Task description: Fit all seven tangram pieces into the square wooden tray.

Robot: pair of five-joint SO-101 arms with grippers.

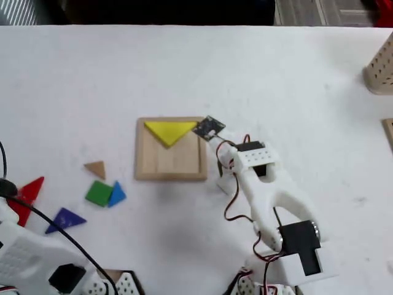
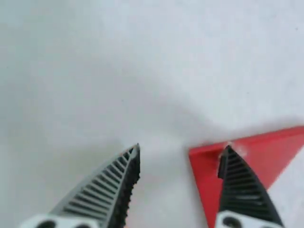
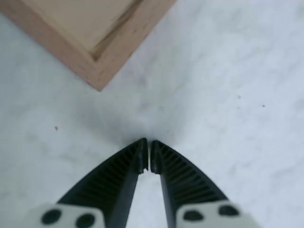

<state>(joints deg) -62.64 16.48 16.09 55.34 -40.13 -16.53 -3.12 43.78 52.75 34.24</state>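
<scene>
One yellow triangle (image 1: 169, 131) in the tray (image 1: 172, 169), along its far edge, right gripper (image 3: 147, 145) closed, empty, beside a tray corner, left gripper (image 2: 182, 148) open, one fingertip (image 2: 237, 185) over the red triangle (image 2: 206, 168) on the table (image 2: 142, 57).

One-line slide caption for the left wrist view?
Left pincer open over the white table, one fingertip overlapping the red triangle near its corner.

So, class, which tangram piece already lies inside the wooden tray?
The yellow triangle: it alone lies in the tray; the red triangle, green square and the others lie loose on the table.
</scene>
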